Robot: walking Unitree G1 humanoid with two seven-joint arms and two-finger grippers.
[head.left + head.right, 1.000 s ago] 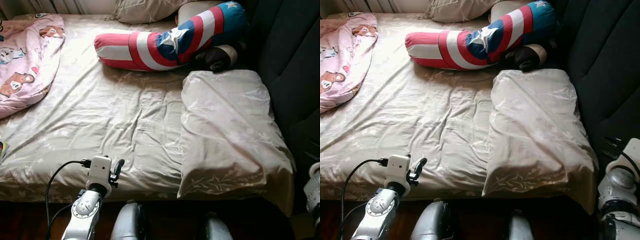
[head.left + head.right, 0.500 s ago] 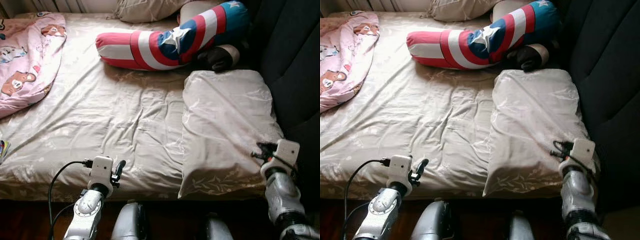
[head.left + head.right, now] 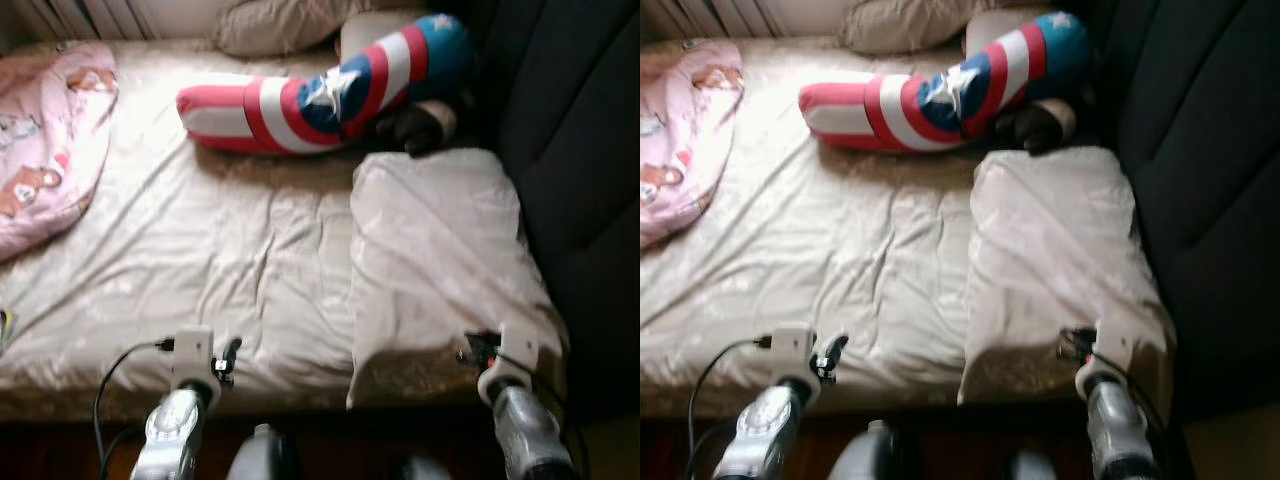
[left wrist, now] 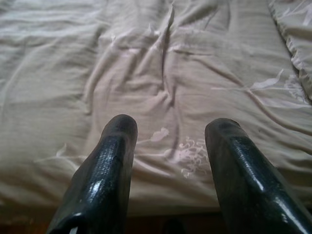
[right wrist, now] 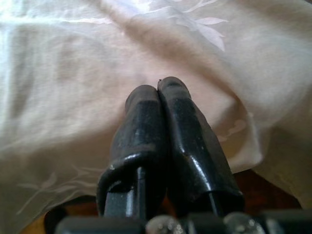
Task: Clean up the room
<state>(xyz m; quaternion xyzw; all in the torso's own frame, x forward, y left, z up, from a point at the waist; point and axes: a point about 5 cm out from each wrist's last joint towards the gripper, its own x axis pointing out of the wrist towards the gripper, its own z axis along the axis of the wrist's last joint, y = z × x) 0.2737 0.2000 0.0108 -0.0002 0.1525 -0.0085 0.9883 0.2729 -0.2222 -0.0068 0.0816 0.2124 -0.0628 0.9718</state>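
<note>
We note R gripper (image 5: 158, 90) fingers pressed together, empty, over near corner of beige pillow (image 3: 440, 250). L gripper (image 4: 168, 131) spread wide above bed sheet (image 3: 230, 250), left of pillow.

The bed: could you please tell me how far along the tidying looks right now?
Little looks done: the sheet is wrinkled, the pink blanket is bunched at its left edge, and the striped bolster lies askew. In hand: the right gripper, jaws shut, is over the pillow's near corner; the left gripper, jaws open, hovers over the sheet. Straightening everything remains.
</note>
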